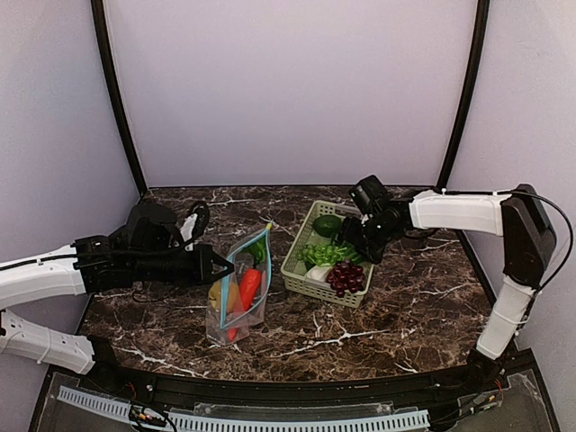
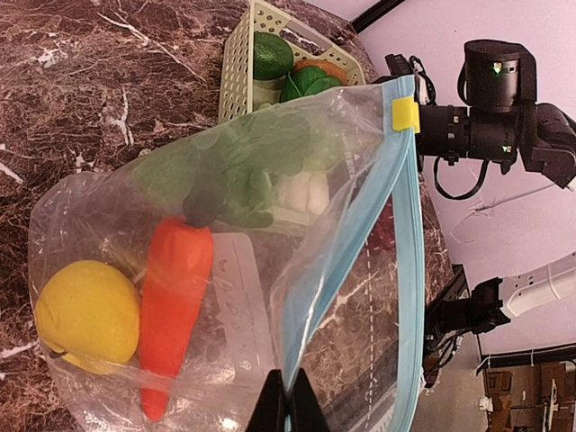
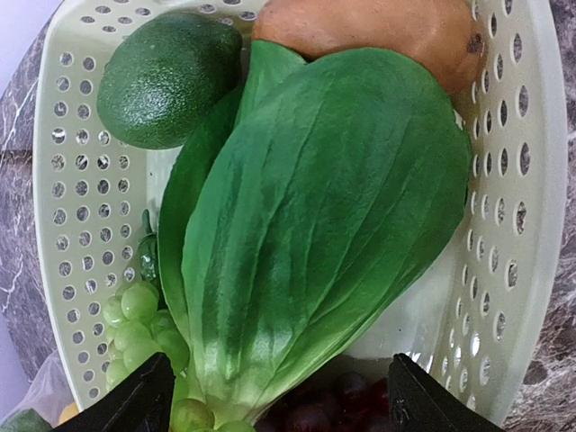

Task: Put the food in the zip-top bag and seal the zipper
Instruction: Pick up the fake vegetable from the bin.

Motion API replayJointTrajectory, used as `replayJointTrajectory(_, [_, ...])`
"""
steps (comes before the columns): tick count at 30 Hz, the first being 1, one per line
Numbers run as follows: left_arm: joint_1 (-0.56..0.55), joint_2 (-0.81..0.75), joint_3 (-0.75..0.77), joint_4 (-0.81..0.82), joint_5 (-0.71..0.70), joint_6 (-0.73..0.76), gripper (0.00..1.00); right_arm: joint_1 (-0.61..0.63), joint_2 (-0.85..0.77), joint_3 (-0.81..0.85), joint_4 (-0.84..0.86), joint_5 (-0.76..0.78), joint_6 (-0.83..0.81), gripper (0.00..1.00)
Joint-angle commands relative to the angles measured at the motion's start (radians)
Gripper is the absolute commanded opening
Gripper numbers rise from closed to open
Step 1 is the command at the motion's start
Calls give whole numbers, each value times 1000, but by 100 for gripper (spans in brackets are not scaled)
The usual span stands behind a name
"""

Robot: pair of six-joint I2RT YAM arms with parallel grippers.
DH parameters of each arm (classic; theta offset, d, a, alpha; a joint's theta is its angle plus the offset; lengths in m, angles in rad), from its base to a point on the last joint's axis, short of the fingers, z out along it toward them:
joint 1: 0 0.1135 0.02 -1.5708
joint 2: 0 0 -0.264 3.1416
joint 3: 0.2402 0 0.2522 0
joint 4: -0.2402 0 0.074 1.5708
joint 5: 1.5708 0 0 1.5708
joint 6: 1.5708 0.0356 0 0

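The clear zip-top bag (image 1: 238, 292) stands open on the table, its teal zipper (image 2: 409, 270) edge up. Inside are a yellow lemon (image 2: 88, 315), a long orange carrot (image 2: 171, 306) and a green piece (image 2: 225, 171). My left gripper (image 2: 290, 405) is shut on the near lip of the bag and holds it up. My right gripper (image 3: 279, 396) is open above the pale green basket (image 1: 310, 281), its fingers either side of the leafy green (image 3: 315, 207). In the basket lie a green avocado (image 3: 166, 76), a brown potato (image 3: 378, 31), green grapes (image 3: 135, 319) and purple grapes (image 1: 346, 277).
The basket sits right of the bag on the dark marble table (image 1: 405, 306). Purple walls and black corner posts enclose the back and sides. A black rail (image 1: 270, 391) runs along the near edge.
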Motion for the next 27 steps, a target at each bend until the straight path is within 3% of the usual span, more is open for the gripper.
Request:
replayJointTrajectory(1, [7, -30, -6, -10, -2, -3, 1, 9, 47, 0, 33, 14, 115, 80])
replayJointTrajectory(7, [9, -47, -10, -25, -11, -3, 1, 9, 134, 58, 35, -7, 128, 81])
replayJointTrajectory(12, [11, -60, -14, -32, -21, -3, 1, 9, 155, 68, 46, -13, 127, 75])
replayJointTrajectory(19, [13, -65, -18, -32, -22, -4, 1, 11, 101, 24, 120, -47, 119, 41])
replayJointTrajectory(27, [13, -64, -14, -26, -20, -2, 1, 22, 16, -27, 184, -98, 164, 25])
